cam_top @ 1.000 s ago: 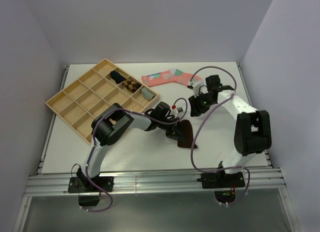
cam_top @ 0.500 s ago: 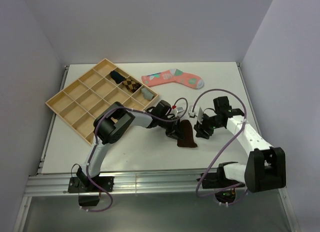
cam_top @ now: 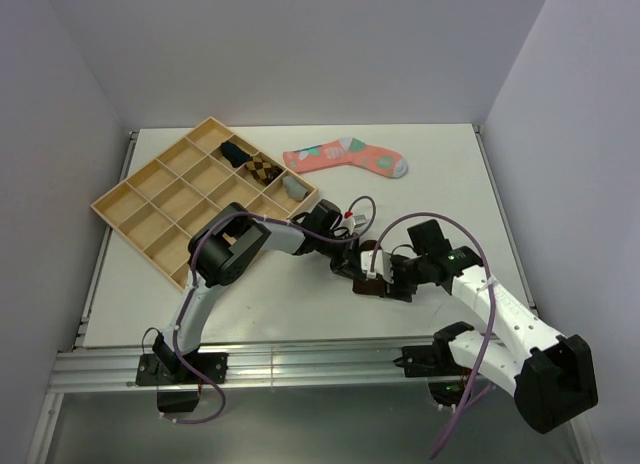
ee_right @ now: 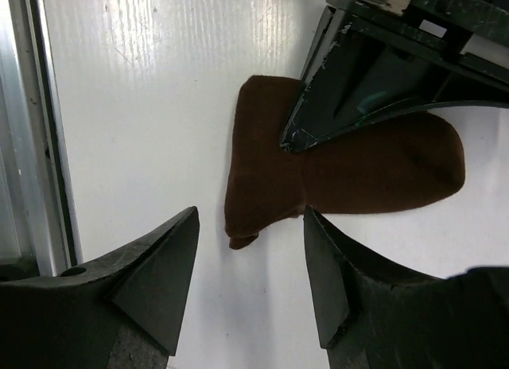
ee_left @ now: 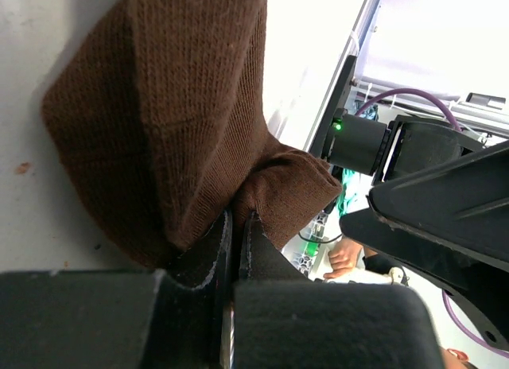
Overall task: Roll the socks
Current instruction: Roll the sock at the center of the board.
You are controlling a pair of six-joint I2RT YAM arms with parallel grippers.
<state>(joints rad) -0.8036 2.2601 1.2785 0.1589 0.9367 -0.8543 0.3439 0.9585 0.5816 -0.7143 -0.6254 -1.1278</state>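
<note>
Dark brown knit sock (ee_left: 199,106) bunched, folded double, lying mid-table toward near edge. My left gripper (ee_left: 236,226) clamped on its crumpled edge. My right gripper (ee_right: 250,216) spread wide, hovering just above it.

From above you see little of the brown sock (cam_top: 370,252): the left gripper (cam_top: 352,268) and right gripper (cam_top: 396,276) cover most of it. In the left wrist view it runs off the top edge, and its fold vanishes between the fingers (ee_left: 208,243). Ahead of the right gripper, the left gripper's body hides the sock's far edge.
</note>
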